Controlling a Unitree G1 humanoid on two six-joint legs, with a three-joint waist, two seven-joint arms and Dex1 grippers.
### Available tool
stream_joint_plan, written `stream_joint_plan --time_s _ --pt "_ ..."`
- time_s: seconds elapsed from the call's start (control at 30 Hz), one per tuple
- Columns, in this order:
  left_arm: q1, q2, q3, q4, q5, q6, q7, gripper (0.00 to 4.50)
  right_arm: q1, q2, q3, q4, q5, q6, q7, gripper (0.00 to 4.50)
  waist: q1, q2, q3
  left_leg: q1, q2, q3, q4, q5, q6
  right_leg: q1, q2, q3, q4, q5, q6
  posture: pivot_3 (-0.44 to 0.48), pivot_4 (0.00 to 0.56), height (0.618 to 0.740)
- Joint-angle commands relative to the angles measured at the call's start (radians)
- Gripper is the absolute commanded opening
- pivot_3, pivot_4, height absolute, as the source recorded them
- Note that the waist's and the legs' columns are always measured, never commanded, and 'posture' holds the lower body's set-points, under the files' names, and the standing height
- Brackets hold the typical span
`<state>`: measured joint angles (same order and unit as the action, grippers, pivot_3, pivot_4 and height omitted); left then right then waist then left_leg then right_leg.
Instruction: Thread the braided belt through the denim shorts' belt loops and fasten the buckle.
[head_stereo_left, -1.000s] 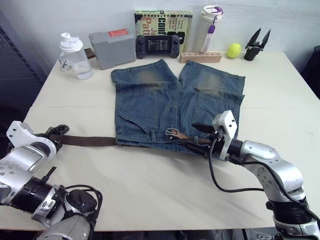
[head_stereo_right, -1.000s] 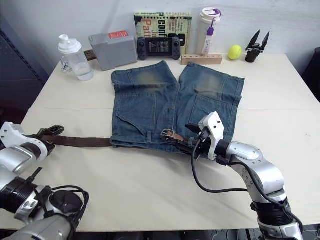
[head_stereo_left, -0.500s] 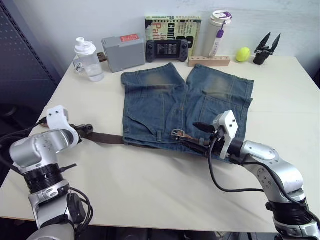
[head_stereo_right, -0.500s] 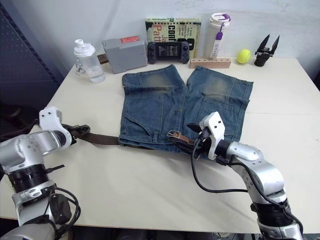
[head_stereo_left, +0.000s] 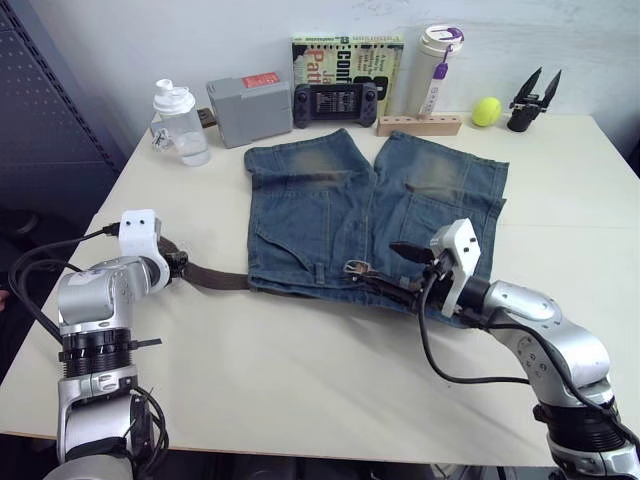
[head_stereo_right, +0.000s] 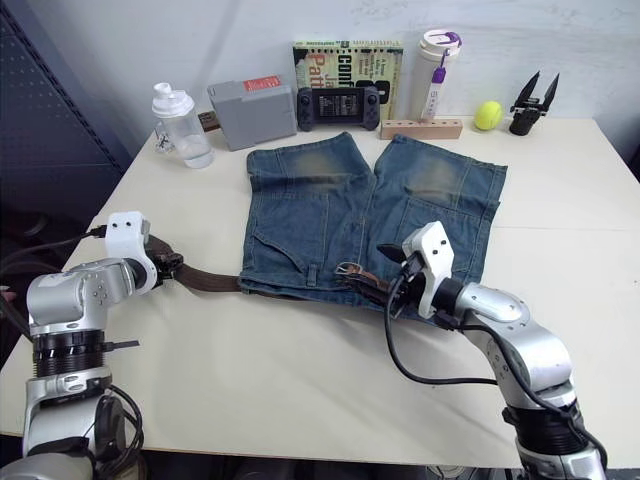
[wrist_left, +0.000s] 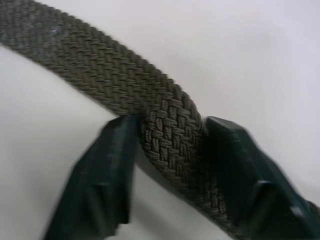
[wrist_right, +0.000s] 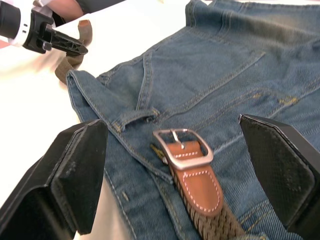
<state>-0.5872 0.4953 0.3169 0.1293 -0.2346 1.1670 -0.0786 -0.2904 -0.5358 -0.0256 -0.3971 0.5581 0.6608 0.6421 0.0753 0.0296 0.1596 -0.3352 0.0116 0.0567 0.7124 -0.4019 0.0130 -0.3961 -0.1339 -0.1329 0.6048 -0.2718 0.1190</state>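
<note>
The shorts (head_stereo_left: 375, 225) lie flat mid-worktop (head_stereo_left: 300, 370), waistband toward the robot, and the belt (head_stereo_left: 215, 278) runs along that waistband, part of it hidden under the denim, so it looks threaded some way; how many loops it passes I cannot tell. The buckle (wrist_right: 182, 148) lies on the waistband with nothing through it, so fastening is not yet done. The left end effector (wrist_left: 167, 165) is closing on the belt's free length left of the shorts, strap between both fingers. The right end effector (wrist_right: 172, 175) is spread wide over the buckle, holding nothing. Counted: one pair of shorts, one belt, one buckle, and one loop (wrist_right: 137, 117) plainly visible beside the buckle.
</note>
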Motion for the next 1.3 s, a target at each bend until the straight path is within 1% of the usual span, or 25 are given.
stream_joint_plan --time_s 0.03,0.07,0.17,0.23,0.3,0.33,0.4,0.47,0.53,0.57,0.63,0.73,0.87,0.9,1.03,1.17,1.3 --pt "0.025 -0.055 -0.039 0.065 -0.021 0.037 -0.038 0.60 -0.015 0.009 -0.013 -0.012 0.000 -0.025 -0.001 4.50 0.000 0.000 0.000 0.000 0.000 0.000 0.000 0.000 0.000 0.000 0.000 0.000 0.000 0.000 0.000 0.000 0.150 0.726" --pt "0.022 -0.057 -0.039 0.067 -0.019 0.034 -0.037 0.14 -0.018 0.009 -0.012 -0.008 -0.001 -0.026 -0.001 4.50 0.000 0.000 0.000 0.000 0.000 -0.001 0.000 0.000 0.000 0.000 0.000 0.000 0.000 0.000 0.000 0.000 0.150 0.726" --pt "0.015 -0.068 -0.040 0.053 -0.016 0.026 -0.033 0.04 -0.021 0.008 -0.012 -0.003 -0.006 -0.032 0.001 4.50 0.000 0.000 0.000 0.000 0.000 -0.002 0.000 0.000 0.000 0.001 0.000 0.000 -0.001 0.000 0.000 0.000 0.150 0.726" --pt "0.007 -0.075 -0.060 0.027 -0.001 -0.062 -0.037 0.04 -0.018 0.007 -0.021 -0.005 -0.005 -0.034 0.000 4.50 0.001 0.000 0.000 0.000 0.000 -0.005 0.000 0.000 0.000 0.001 0.000 0.000 -0.001 0.000 0.000 0.000 0.150 0.726" --pt "0.010 -0.050 -0.145 -0.020 0.061 -0.261 -0.073 0.04 -0.013 0.002 -0.027 -0.006 -0.011 -0.039 -0.002 4.50 0.001 -0.002 0.001 -0.001 0.000 -0.007 0.000 0.000 0.000 0.001 0.000 0.000 -0.001 0.000 0.000 0.000 0.150 0.726" --pt "0.013 -0.041 -0.174 -0.035 0.080 -0.321 -0.089 0.04 -0.012 0.001 -0.028 -0.006 -0.012 -0.041 -0.003 4.50 0.000 -0.004 0.002 -0.001 0.000 -0.008 0.000 0.000 0.000 0.001 0.000 0.000 -0.002 0.000 0.000 0.000 0.150 0.726" --pt "0.030 0.011 -0.277 -0.076 0.173 -0.522 -0.126 0.04 -0.010 -0.001 -0.033 -0.009 -0.012 -0.042 -0.006 4.50 -0.006 -0.010 0.006 -0.002 0.000 -0.008 0.000 0.000 0.000 0.000 0.001 0.000 -0.002 0.000 0.000 0.000 0.150 0.726" --pt "0.061 0.106 -0.419 -0.122 0.333 -0.832 -0.163 0.04 -0.006 -0.003 -0.035 -0.015 -0.017 -0.050 -0.011 4.50 -0.026 -0.016 0.010 -0.004 0.001 -0.007 -0.001 0.000 0.000 -0.002 0.002 -0.001 -0.004 0.000 0.000 0.000 0.150 0.726" --pt "0.088 0.187 -0.506 -0.147 0.440 -1.123 -0.192 0.04 -0.006 -0.005 -0.035 -0.020 -0.034 -0.071 -0.018 4.50 -0.039 -0.018 0.011 -0.005 0.001 -0.005 -0.008 0.000 0.000 -0.006 0.002 0.000 -0.007 0.000 0.000 0.000 0.150 0.726" --pt "0.098 0.217 -0.526 -0.147 0.466 -1.251 -0.205 0.04 -0.008 -0.006 -0.037 -0.022 -0.039 -0.079 -0.019 4.50 -0.047 -0.018 0.011 -0.006 0.001 -0.004 -0.010 0.000 0.000 -0.008 0.002 0.000 -0.008 0.000 0.000 0.000 0.150 0.726" --pt "0.103 0.265 -0.548 -0.120 0.509 -1.454 -0.212 0.04 -0.010 -0.014 -0.033 -0.022 -0.059 -0.096 -0.015 4.50 -0.052 -0.018 0.011 -0.009 0.002 -0.001 -0.014 0.000 0.000 -0.013 0.002 0.000 -0.009 0.000 0.000 0.000 0.150 0.726" --pt "0.075 0.298 -0.558 -0.065 0.529 -1.669 -0.241 0.04 -0.011 -0.039 -0.002 -0.011 -0.126 -0.156 0.006 4.50 -0.057 -0.018 0.011 -0.012 0.003 0.007 -0.014 0.000 0.000 -0.017 0.002 -0.002 -0.010 0.000 0.000 0.000 0.150 0.726" --pt "0.027 0.312 -0.575 0.039 0.516 -1.858 -0.313 0.04 -0.028 -0.052 0.071 0.005 -0.236 -0.274 0.032 4.50 -0.055 -0.018 0.011 -0.015 0.003 0.008 -0.012 0.000 0.001 -0.019 0.003 -0.003 -0.009 0.000 0.000 0.000 0.150 0.726" --pt "0.020 0.311 -0.576 0.059 0.508 -1.886 -0.329 0.04 -0.030 -0.050 0.081 0.008 -0.252 -0.294 0.035 4.50 -0.055 -0.018 0.011 -0.016 0.003 0.008 -0.012 0.001 0.001 -0.019 0.002 -0.003 -0.009 0.001 0.001 0.000 0.150 0.726" --pt "-0.001 0.309 -0.599 0.136 0.455 -1.961 -0.436 0.04 -0.037 -0.066 0.208 0.014 -0.402 -0.458 0.076 4.50 -0.053 -0.018 0.011 -0.016 0.002 0.008 -0.012 0.000 0.002 -0.019 0.002 -0.004 -0.010 0.001 0.001 0.000 0.150 0.726" --pt "0.002 0.279 -0.598 0.134 0.391 -1.979 -0.500 0.04 -0.055 -0.030 0.305 0.033 -0.500 -0.525 0.071 4.50 -0.054 -0.018 0.011 -0.017 0.002 0.007 -0.012 0.001 0.002 -0.019 0.002 -0.004 -0.010 0.001 0.002 0.000 0.150 0.726" --pt "0.023 0.258 -0.578 0.108 0.352 -1.979 -0.528 0.04 -0.115 0.027 0.381 0.121 -0.665 -0.588 -0.013 4.50 -0.056 -0.018 0.011 -0.017 0.002 0.007 -0.010 0.001 0.003 -0.019 0.002 -0.004 -0.009 0.001 0.002 0.000 0.150 0.726"
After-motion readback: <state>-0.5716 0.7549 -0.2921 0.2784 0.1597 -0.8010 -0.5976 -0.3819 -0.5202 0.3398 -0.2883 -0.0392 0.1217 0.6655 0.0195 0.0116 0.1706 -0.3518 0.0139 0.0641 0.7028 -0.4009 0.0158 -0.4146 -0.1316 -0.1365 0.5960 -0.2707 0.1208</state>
